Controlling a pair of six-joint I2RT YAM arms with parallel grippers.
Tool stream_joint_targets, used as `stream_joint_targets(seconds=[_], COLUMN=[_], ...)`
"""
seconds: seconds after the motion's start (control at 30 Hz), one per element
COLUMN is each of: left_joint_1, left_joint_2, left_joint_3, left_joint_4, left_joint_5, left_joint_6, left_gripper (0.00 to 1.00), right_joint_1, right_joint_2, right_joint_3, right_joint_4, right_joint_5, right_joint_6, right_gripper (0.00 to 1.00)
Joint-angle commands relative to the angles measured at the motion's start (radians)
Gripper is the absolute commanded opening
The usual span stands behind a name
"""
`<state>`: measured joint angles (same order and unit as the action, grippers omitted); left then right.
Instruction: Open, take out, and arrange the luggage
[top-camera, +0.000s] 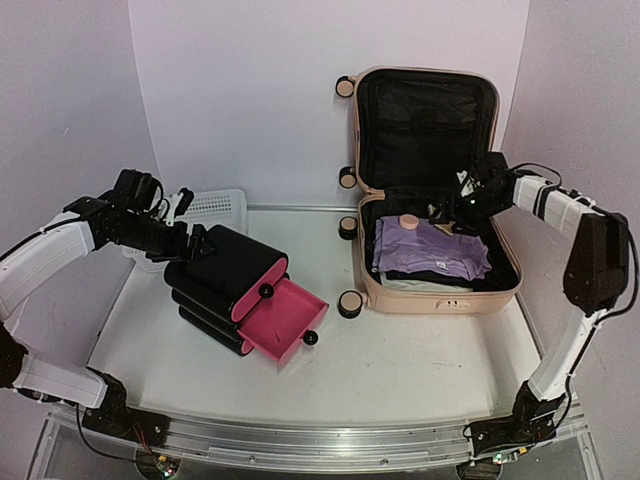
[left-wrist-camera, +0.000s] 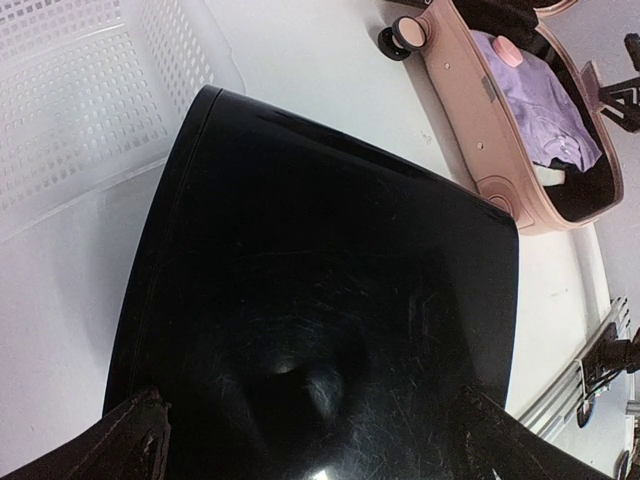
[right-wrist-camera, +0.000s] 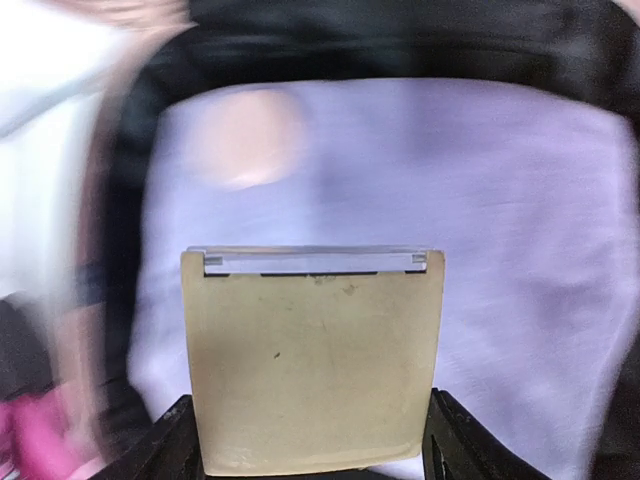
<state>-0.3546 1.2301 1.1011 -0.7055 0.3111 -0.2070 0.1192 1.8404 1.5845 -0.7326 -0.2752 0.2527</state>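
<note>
Left hand (top-camera: 193, 242) sat spread wide, gripping nothing, over the drawer box (top-camera: 225, 270), well apart from the luggage (top-camera: 440, 298). That lay open on the right of the desk (top-camera: 400, 350), long axis left-to-right. Right hand (top-camera: 452, 210), way nearer, hung inside it, clamped on a tan flat piece (right-wrist-camera: 312, 360) above purple clothes (top-camera: 430, 250).

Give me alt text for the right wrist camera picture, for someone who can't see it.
A flat beige square piece with a grey strip along its top edge is held between the two black fingers of the right gripper. Behind it, motion-blurred, lie a lilac garment and a round pink item inside the luggage.
</note>
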Motion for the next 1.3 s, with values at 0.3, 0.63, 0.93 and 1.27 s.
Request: stream_joint_targets(seconds=[0.3,0.63,0.93,1.27], left_joint_1=[-0.003,-0.003,-0.003,-0.003], left_joint_2=[0.049,0.038,0.030,0.010], left_joint_3=[-0.006,-0.009,-0.017,-0.032], left_joint_4=[-0.137,-0.132,-0.132,-0.131], left_joint_5=[0.009,0.018,0.018,0.014], left_joint_6=[-0.018,-0.025,-0.022,-0.023], left_gripper=[0.98,0.97,0.98,0.98], right_joint_1=[0.408,0.586,0.687,0.749], right_joint_2=[-0.184,-0.058,0.010,0.080], right_joint_3=[-0.302,-0.244,-0.180,-0.141], right_joint_4=[0.353,0.395,0.374,0.370], right_joint_5=[-0.723,-0.678,-0.514,-0.498], right_joint_6=[0.046,0.025,-0.138,-0.179], right_gripper=[0.61,0.59,0.59,0.58])
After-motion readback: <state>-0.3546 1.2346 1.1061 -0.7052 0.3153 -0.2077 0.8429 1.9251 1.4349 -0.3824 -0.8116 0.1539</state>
